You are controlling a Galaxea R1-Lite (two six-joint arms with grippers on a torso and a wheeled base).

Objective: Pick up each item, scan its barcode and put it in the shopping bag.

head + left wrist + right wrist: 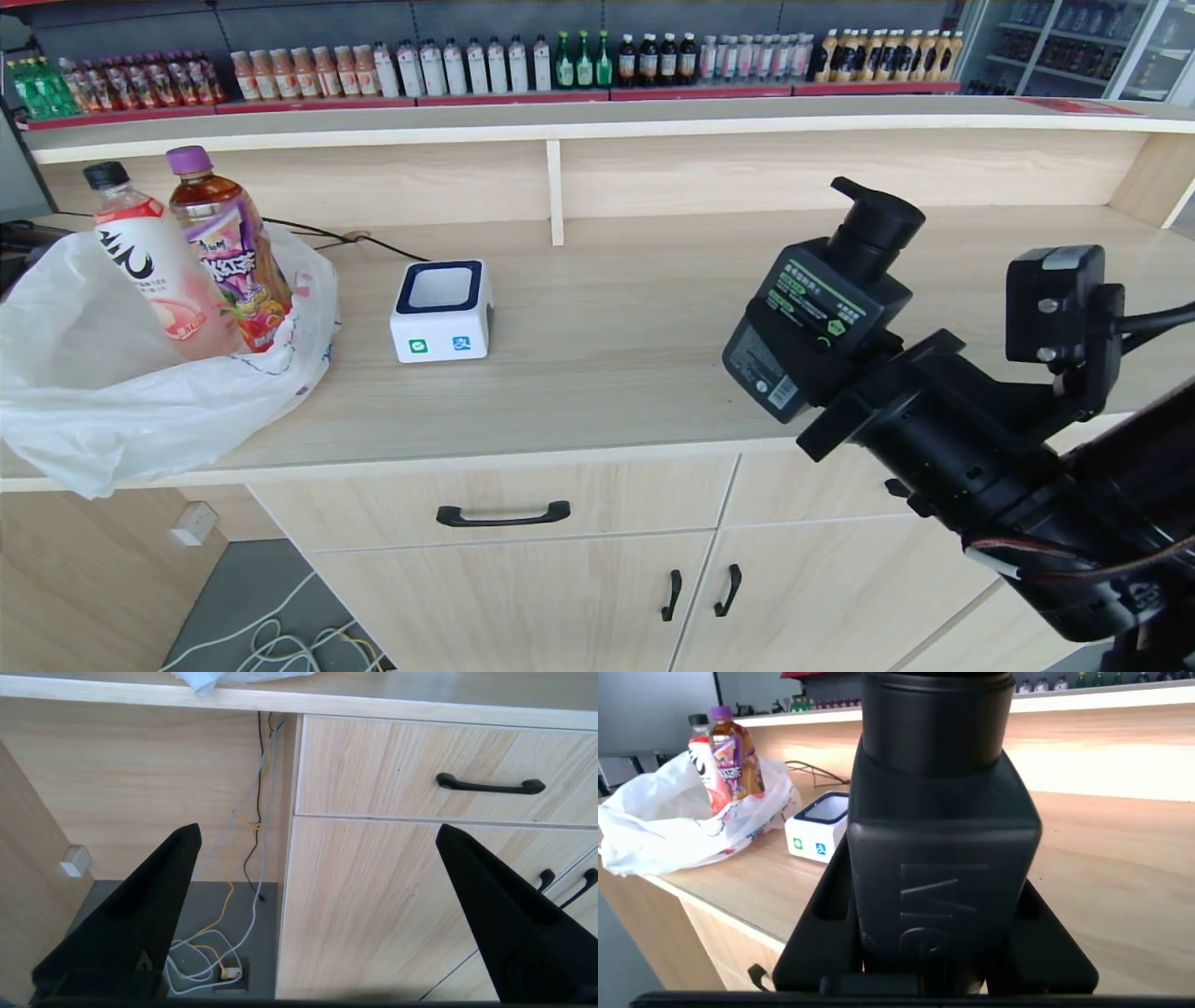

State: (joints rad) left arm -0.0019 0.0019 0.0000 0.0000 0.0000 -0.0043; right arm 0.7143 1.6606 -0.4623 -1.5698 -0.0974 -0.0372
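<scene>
Head view, nearest: right gripper (pixel 868 387), its jaws clamped on the lower part of a black square-bodied pump bottle (pixel 822 313), held tilted in the air over the right part of the pale wood surface (pixel 635 364)
Head view, barcode: white barcode patch (pixel 780 390) on the bottle's label, turned toward the camera
Head view, scanner: white cube scanner with a dark blue rim (pixel 441 311) on the surface, well apart from the bottle, just beside the bag
Head view, bag: white plastic shopping bag (pixel 112 401) at the left end, holding a pink drink bottle with a black cap (pixel 159 271) and a brown tea bottle with a purple cap (pixel 229 252), both leaning
Left wrist view: left gripper (pixel 318 919), jaws spread wide and holding nothing, low before a wooden drawer with a black handle (pixel 491 786); loose cables (pixel 210 957) on the floor
Right wrist view: the pump bottle's plain embossed back close up, scanner and bag beyond it
Step in hand: probably carrying the pump bottle to the scan, not yet bagging
Next move: bring the bottle left over the scanner and turn the barcode face down toward its window
View against view: the barcode shows from the head; the left jaws' spread shows from the left wrist
</scene>
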